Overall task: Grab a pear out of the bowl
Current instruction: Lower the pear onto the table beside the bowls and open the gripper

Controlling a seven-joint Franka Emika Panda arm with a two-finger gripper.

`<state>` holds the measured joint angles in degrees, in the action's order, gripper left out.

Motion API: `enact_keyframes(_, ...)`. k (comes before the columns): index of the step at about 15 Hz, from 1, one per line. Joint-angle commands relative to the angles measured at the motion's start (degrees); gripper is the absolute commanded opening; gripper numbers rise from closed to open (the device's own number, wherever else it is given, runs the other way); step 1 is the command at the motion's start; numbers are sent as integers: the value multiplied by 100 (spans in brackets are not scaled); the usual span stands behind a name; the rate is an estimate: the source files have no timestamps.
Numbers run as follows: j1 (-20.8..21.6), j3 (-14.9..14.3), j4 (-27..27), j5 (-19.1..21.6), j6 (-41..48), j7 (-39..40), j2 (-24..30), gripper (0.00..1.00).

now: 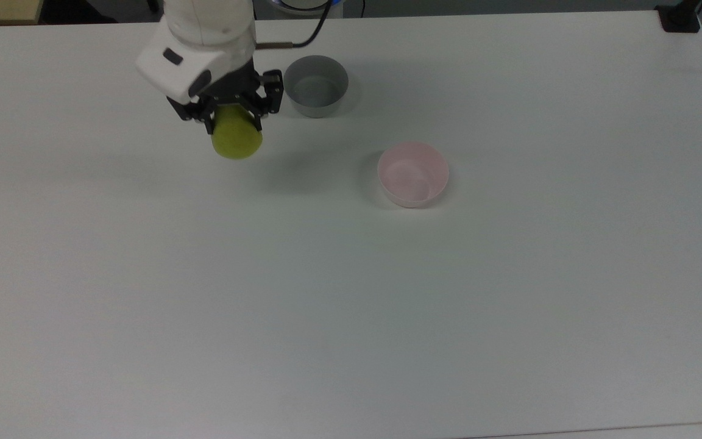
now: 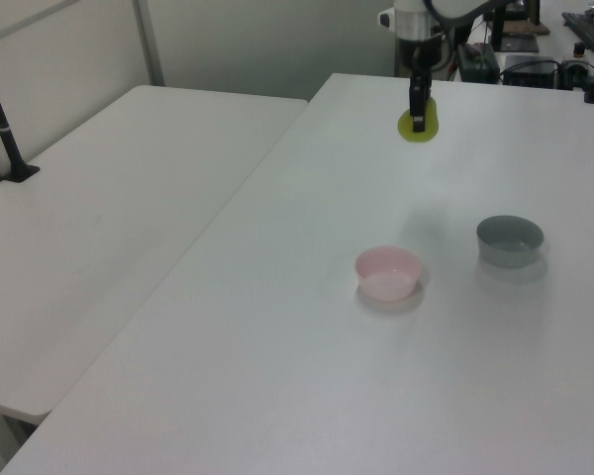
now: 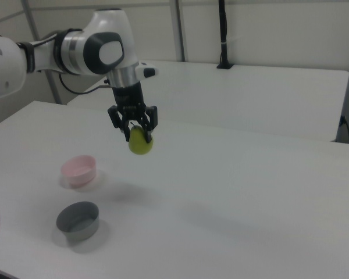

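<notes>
The gripper [image 1: 233,117] is clenched on the pear [image 1: 237,139], its black fingers [image 3: 149,119] pressing the narrow upper part from both sides while the rounded yellow-green bottom hangs free below them. The pear is well above the table [image 1: 351,305], touching nothing but the fingers; the right view shows clear air under it and a faint shadow on the white top (the shadow falls toward the bowls). In the top view the pear sits at the top view's left of the grey bowl [image 1: 315,85], near it but not over it, and well apart from the pink bowl [image 1: 413,174], which lies farther to the top view's right and nearer the camera. The pink bowl is upright with nothing in it, and the grey one stands upright too. In the left view the gripper [image 2: 417,114] holds the pear [image 2: 420,125] at the far end of the table, beyond the pink bowl [image 2: 387,272] and the grey bowl [image 2: 510,240]. In the right view the pink bowl [image 3: 79,170] lies at the right view's left of the pear [image 3: 141,141], with the grey bowl [image 3: 77,220] nearer the camera.
</notes>
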<state>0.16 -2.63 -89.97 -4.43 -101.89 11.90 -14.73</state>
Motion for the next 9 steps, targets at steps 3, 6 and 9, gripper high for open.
enact_keyframes(3,63,79,-47,-66,-340,14,-601,38)
enact_keyframes(6,106,79,-56,-136,-358,58,-943,38)
enact_keyframes(9,168,79,-56,-321,-507,-3,-1216,44)
